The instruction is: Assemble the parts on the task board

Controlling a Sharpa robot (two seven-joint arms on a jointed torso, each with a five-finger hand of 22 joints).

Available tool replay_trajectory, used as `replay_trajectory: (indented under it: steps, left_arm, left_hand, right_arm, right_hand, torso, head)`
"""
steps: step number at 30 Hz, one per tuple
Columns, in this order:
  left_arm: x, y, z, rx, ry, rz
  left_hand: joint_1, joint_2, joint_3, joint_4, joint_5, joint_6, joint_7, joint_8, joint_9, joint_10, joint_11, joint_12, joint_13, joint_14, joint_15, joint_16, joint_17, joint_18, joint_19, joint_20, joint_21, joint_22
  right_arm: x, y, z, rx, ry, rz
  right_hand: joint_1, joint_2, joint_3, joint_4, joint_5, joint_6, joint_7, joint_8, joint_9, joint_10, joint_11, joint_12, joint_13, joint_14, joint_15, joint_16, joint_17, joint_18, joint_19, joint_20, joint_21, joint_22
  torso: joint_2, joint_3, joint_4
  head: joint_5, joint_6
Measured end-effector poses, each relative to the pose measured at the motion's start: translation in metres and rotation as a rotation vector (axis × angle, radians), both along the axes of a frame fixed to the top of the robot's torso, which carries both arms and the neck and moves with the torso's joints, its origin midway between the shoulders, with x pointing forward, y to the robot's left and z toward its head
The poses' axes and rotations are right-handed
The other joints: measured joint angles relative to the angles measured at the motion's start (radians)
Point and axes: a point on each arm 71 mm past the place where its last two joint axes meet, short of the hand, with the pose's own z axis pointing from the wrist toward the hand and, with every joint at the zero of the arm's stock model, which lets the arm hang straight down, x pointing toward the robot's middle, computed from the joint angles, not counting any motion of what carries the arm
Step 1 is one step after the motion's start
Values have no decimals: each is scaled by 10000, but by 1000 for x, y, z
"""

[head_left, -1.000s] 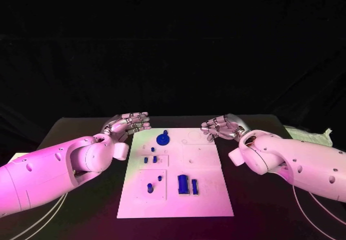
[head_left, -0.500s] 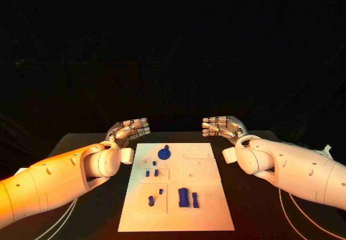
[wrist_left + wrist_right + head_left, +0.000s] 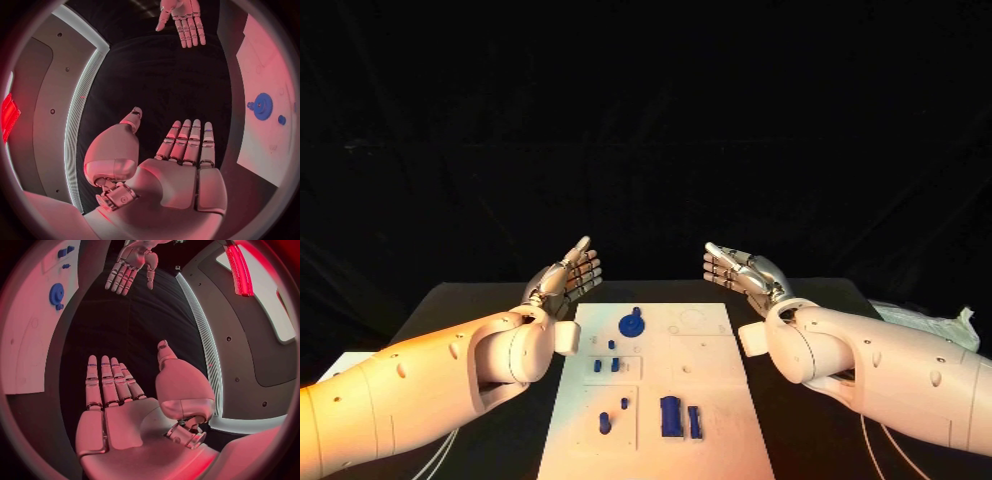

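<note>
- Left hand [image 3: 571, 275] and right hand [image 3: 740, 268] hang past the far end of the board [image 3: 711, 400], fingers straight and apart, holding nothing.
- The parts lie on the board: a gear [image 3: 633, 324] at its far end, small pegs [image 3: 604, 365] mid-board, two blocks [image 3: 679, 416] nearer.
- Risk: the pegs sit close together, so a broad reach may knock a neighbour over.
- Risk: pressing on the board may slide it.

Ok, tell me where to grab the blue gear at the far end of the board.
Probably pinch the blue gear by its round rim from above: it seems to lie flat on the task board. The left robot hand, open beyond the board's far-left corner, is nearer.
</note>
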Motion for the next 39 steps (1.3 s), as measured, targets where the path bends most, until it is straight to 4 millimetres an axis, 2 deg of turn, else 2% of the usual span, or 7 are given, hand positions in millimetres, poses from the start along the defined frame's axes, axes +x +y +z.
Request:
replay_trajectory:
  steps: [5,8,12,16,23,37,39]
  left_arm:
    - [-17,-14,4,426,-155,180]
    - [-24,-19,7,781,-339,425]
    - [-30,-21,10,1204,-579,780]
    - [-33,-21,12,1521,-779,1064]
    - [-33,-19,14,1792,-974,1315]
    - [-33,-18,15,1948,-1091,1454]
    - [-33,-18,15,1956,-1098,1461]
  left_hand:
    - [-1468,39,-378,21,-127,-1097,-260,-57,-36,-1148,-456,-82,-39,-1071,-502,-345,-100,-151,-784,-320,-54,-597]
    - [-2132,49,-545,25,-145,-1589,-571,-57,-42,-1658,-662,-126,-45,-1549,-650,-417,-125,-187,-1139,-462,-54,-866]
    - [-2938,58,-753,36,-185,-2192,-856,-57,-55,-2286,-832,-136,-52,-2134,-773,-492,-142,-571,-1571,-639,-54,-1194]
    - [-3674,63,-928,19,-185,-2744,-1014,-57,-60,-2867,-921,-136,-59,-2672,-837,-534,-146,-881,-1979,-1022,-54,-1491]
    - [-4626,64,-1525,37,-184,-3458,-1118,-56,-63,-3605,-977,-136,-63,-3372,-880,-534,-158,-1066,-2455,-1464,-54,-1879]
    - [-5866,81,-1821,35,-184,-4364,-1175,-56,-60,-4566,-1010,-136,-62,-4255,-889,-534,-157,-1091,-3175,-1602,-53,-2817]
    - [-6008,63,-1823,34,-184,-4453,-1155,-57,-59,-4639,-1006,-136,-61,-4362,-902,-534,-157,-1092,-3426,-1604,-53,-2888]
  right_arm:
    - [-18,14,5,447,7,-391]
    - [-25,16,7,606,3,-792]
    - [-29,16,8,687,1,-1258]
    - [-29,14,9,693,-21,-1581]
    - [-29,13,9,697,-33,-1847]
    - [-29,11,9,698,-42,-2008]
    - [-29,11,9,698,-44,-2015]
  right_hand:
    - [-1619,-51,93,-35,-351,-987,-231,-52,-151,-1132,-437,-41,-35,-1166,-205,-38,-109,-156,-1015,-254,-77,-364]
    - [-2507,-69,133,-76,-442,-1501,-581,-52,-197,-1768,-602,-41,-44,-1801,-270,-38,-144,-156,-1560,-394,-118,-567]
    - [-3457,-80,135,-77,-498,-2098,-848,-52,-228,-2420,-699,-41,-53,-2482,-320,-38,-162,-607,-2139,-802,-118,-781]
    - [-4317,-91,134,-77,-543,-2619,-1007,-52,-245,-3021,-756,-41,-56,-3099,-347,-38,-175,-858,-2678,-1089,-117,-975]
    - [-5422,-92,134,-77,-581,-3294,-1110,-52,-255,-3794,-792,-40,-56,-3896,-368,-38,-184,-1015,-3373,-1284,-157,-1577]
    - [-6887,-98,161,-104,-581,-4173,-1155,-90,-254,-4818,-820,-40,-54,-4946,-384,-38,-183,-1013,-4263,-1390,-157,-1932]
    - [-7046,-122,161,-104,-581,-4275,-1153,-90,-253,-4918,-818,-40,-53,-5035,-368,-38,-182,-1124,-4373,-1359,-157,-1945]
  torso:
    - [21,19,0]
    - [27,26,0]
    - [30,26,0]
    - [32,29,0]
    - [32,29,0]
    - [32,29,0]
    - [32,28,0]
  head:
    - [21,101]
    - [22,111]
    - [23,116]
    - [23,118]
    - [23,119]
    - [23,119]
    - [23,119]
